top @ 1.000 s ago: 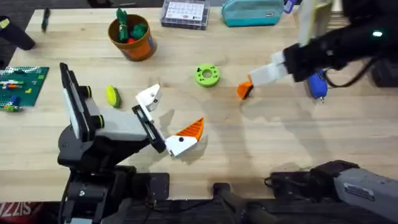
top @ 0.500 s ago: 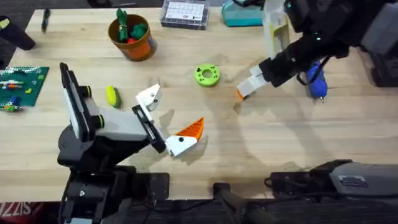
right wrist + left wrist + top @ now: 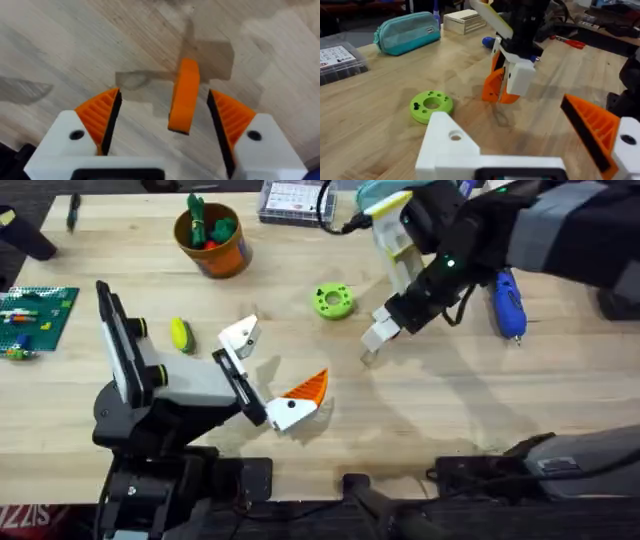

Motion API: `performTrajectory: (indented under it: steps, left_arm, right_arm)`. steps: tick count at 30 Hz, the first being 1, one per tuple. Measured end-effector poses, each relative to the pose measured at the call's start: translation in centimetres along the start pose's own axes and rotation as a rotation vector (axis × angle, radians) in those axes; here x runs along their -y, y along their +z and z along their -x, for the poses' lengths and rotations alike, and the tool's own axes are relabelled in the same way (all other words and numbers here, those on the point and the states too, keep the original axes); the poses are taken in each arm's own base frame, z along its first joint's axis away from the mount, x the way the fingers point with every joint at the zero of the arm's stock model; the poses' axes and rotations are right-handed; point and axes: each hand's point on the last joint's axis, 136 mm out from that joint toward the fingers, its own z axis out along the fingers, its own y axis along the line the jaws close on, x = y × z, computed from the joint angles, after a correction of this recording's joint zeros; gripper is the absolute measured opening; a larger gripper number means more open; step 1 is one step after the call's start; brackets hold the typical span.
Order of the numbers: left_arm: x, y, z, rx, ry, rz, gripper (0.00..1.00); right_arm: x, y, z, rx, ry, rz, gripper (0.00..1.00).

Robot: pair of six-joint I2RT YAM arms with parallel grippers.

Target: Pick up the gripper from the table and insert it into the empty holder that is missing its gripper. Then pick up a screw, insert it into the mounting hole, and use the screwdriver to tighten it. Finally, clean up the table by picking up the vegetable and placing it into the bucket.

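Right wrist view: right gripper [image 3: 163, 100], fingers spread and unclamped, straddles the gripper [image 3: 184, 105], long axis parallel to pads; overhead, holder [image 3: 240, 335] lies toward 9 o'clock.

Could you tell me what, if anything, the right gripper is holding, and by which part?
Nothing looks clamped: the orange gripper wedge sits between the right gripper's open fingers, with a gap showing on each side.

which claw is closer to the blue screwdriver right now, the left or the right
Right. The right claw hangs over the table a short way from the blue screwdriver, beside the green disc. The left claw sits farther off, across the table's middle near its own base.
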Motion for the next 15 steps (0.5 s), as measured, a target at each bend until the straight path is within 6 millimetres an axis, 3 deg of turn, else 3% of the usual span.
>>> performTrajectory:
  steps: [8, 10, 12, 15]
  left_arm:
    - [0.0, 0.0, 0.0, 0.000, 0.000, 0.000, 0.985]
    - [0.0, 0.0, 0.0, 0.000, 0.000, 0.000, 0.985]
    - [0.0, 0.0, 0.0, 0.000, 0.000, 0.000, 0.984]
    - [0.0, 0.0, 0.0, 0.000, 0.000, 0.000, 0.985]
  right_arm:
    - [0.7, 0.4, -0.1, -0.018, 0.005, -0.045, 0.993]
    - [0.8, 0.3, -0.1, -0.018, 0.007, -0.052, 0.948]
    - [0.9, 0.3, -0.1, -0.017, 0.010, -0.058, 0.782]
    - [1.1, 0.3, 0.0, -0.014, 0.013, -0.064, 0.379]
